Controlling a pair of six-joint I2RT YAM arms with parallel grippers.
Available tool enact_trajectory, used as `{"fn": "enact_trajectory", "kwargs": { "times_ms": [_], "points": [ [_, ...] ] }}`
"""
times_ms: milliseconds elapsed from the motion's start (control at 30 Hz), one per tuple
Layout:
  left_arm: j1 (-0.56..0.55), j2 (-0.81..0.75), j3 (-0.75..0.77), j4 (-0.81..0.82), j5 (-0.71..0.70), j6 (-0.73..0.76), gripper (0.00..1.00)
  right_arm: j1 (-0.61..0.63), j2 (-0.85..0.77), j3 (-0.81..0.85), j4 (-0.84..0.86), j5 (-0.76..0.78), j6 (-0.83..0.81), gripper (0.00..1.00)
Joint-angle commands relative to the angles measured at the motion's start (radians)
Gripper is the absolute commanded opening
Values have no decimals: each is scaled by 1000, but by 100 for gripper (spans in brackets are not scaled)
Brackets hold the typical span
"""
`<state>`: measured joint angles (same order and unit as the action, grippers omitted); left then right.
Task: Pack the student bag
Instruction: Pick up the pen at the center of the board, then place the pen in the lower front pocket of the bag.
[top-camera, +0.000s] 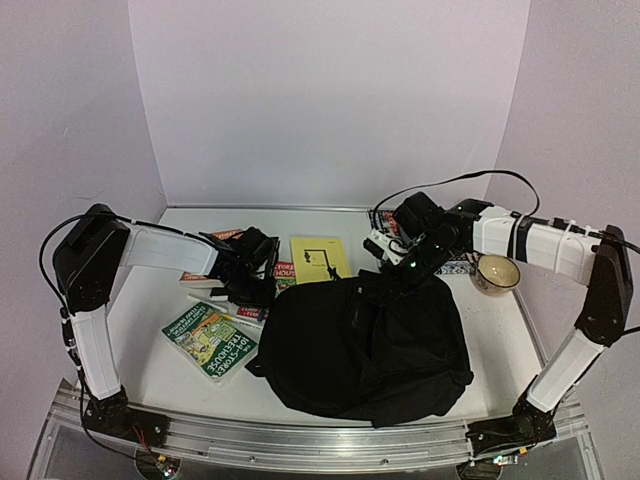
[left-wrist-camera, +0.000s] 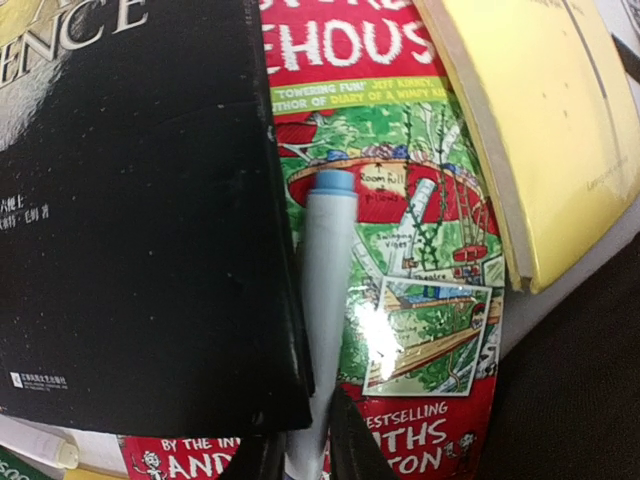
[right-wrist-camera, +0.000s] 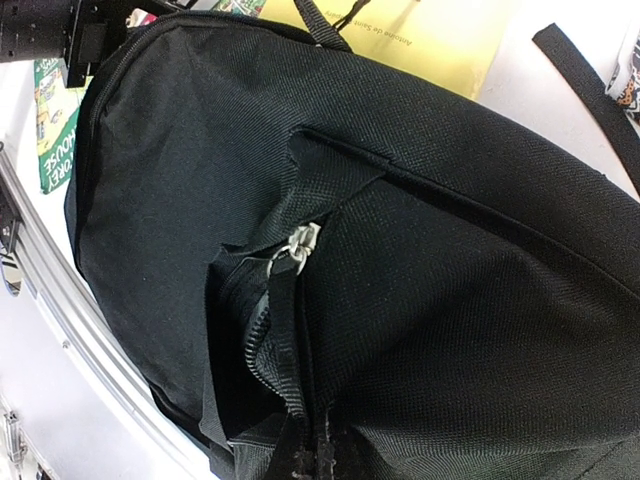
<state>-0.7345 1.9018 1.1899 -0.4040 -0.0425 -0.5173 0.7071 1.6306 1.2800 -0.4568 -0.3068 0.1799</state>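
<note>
Grip confirmed on both sides. My left claw (left-wrist-camera: 305, 455) is closed on the near end of a pale blue pen (left-wrist-camera: 325, 290), which lies straight ahead of my fingers on a red and green book (left-wrist-camera: 420, 300). A black book (left-wrist-camera: 140, 250) overlaps that one just left of the pen; a yellow book (left-wrist-camera: 540, 120) lies ahead to the right. My right claw (right-wrist-camera: 310, 465) pinches the black pull strap (right-wrist-camera: 285, 330) of the zip. The student bag (right-wrist-camera: 450, 300) lies directly beneath it, zip partly open.
</note>
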Motion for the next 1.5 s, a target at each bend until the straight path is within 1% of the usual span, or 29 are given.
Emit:
{"fn": "enact_trajectory", "kwargs": {
  "times_ms": [0,67,333,533,667,767,933,1000,1233,1467],
  "points": [
    [-10,44,7,-68,-79,6,4,5,-24,12,0,-76,-1,0],
    [-11,23,4,-78,-94,3,0,5,-23,16,1,-79,0,0],
    [-11,-150,-1,-75,-104,-19,0,5,-17,22,9,-82,10,0],
    [-11,-258,-15,-57,-82,-38,0,5,-8,30,18,-79,19,0],
    [-17,-331,-31,-26,10,-59,0,6,1,41,25,-62,31,0],
    [-57,-368,-52,26,101,-76,0,5,4,47,34,-51,41,0],
    [-170,-348,-59,91,192,-106,0,5,7,54,49,-38,54,0],
    [-198,-325,-67,119,224,-122,0,5,8,57,56,-41,61,0],
    [-254,-277,-95,189,282,-156,0,5,1,58,72,-55,77,0],
    [-309,-199,-45,221,324,-160,0,5,0,50,93,-75,89,0]
  ]
}}
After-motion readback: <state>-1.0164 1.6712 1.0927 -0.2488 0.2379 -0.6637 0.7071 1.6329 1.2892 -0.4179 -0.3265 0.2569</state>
